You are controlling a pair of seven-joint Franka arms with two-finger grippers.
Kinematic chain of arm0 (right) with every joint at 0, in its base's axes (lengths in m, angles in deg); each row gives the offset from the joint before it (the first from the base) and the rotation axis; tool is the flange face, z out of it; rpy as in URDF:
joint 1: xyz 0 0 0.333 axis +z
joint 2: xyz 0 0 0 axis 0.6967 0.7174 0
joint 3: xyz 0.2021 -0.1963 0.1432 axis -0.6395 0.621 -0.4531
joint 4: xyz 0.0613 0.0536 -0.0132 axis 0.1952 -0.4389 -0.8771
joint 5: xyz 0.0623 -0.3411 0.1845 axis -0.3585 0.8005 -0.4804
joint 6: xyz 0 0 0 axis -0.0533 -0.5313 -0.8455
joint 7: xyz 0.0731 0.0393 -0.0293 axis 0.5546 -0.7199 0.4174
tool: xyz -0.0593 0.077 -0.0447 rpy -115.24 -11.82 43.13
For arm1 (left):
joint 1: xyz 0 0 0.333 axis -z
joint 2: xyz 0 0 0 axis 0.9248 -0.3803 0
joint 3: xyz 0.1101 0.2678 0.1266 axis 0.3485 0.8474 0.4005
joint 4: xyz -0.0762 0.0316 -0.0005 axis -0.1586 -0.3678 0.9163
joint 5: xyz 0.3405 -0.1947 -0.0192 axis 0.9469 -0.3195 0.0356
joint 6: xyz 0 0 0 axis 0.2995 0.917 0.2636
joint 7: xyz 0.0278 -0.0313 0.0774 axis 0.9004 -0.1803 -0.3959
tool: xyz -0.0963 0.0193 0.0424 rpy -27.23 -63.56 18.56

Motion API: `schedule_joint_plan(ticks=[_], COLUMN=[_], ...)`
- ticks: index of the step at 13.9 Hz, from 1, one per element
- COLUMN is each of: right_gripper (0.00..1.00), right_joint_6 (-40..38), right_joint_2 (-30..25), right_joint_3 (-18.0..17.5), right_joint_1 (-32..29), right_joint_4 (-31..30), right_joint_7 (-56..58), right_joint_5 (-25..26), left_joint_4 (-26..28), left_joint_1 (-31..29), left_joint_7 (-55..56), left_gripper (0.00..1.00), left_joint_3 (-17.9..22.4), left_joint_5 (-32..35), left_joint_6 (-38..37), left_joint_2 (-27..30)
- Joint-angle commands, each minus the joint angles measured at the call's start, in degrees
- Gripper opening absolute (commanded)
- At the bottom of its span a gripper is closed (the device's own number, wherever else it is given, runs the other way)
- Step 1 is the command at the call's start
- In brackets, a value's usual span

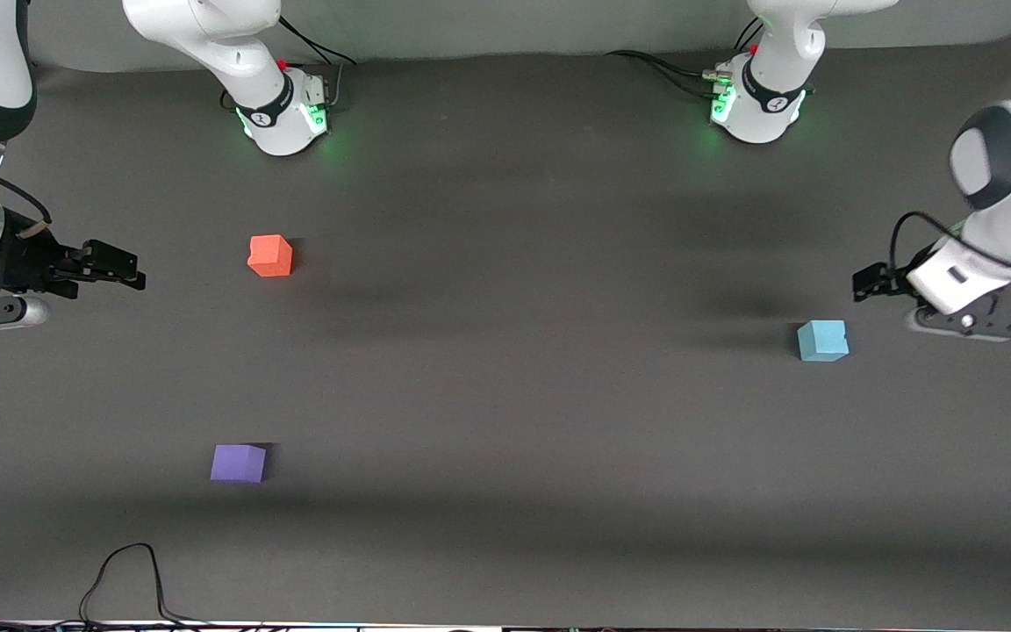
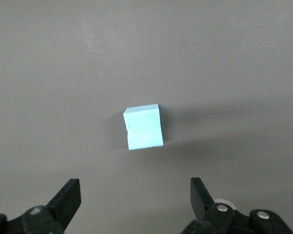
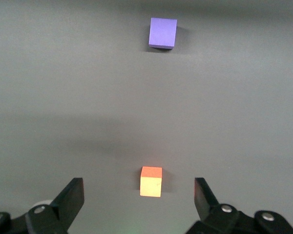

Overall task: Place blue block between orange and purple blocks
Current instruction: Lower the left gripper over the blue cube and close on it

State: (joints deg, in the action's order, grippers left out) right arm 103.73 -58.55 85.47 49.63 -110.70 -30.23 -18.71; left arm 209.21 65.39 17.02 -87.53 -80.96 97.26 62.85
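At mid-right of the front frame, the blue block point(image 1: 822, 341) looks light, probably foam, so pinch its flat sides; left gripper point(image 2: 136, 201) and right gripper point(image 3: 139, 200) jaws both hang released.

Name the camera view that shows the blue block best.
Left wrist view: the blue block fills the middle, close up and unobstructed. The front view shows it small, toward the left arm's end of the table. The right wrist view misses it.
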Motion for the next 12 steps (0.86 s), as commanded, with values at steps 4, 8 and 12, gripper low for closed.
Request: schedule_joint_plan(ticks=[4, 8, 12], right_gripper=[1.00, 1.00, 1.00], right_joint_6=[0.02, 0.28, 0.28], right_joint_2=[-0.29, -0.02, 0.06], right_joint_3=[0.03, 0.03, 0.03], right_joint_1=[0.33, 0.24, 0.24], right_joint_4=[1.79, 1.88, 1.79], right_joint_7=[-0.34, -0.34, -0.25], right_joint_5=[-0.67, -0.59, -0.58], left_joint_4=[6.82, 7.79, 7.27], left_joint_1=[0.76, 0.76, 0.76], left_joint_7=[-0.71, -0.80, -0.27], left_gripper=[1.00, 1.00, 0.63], left_joint_3=[0.29, 0.29, 0.29], left_joint_5=[0.17, 0.17, 0.17], left_joint_6=[20.49, 27.82, 27.48], left_joint_2=[-9.71, -15.61, -16.41])
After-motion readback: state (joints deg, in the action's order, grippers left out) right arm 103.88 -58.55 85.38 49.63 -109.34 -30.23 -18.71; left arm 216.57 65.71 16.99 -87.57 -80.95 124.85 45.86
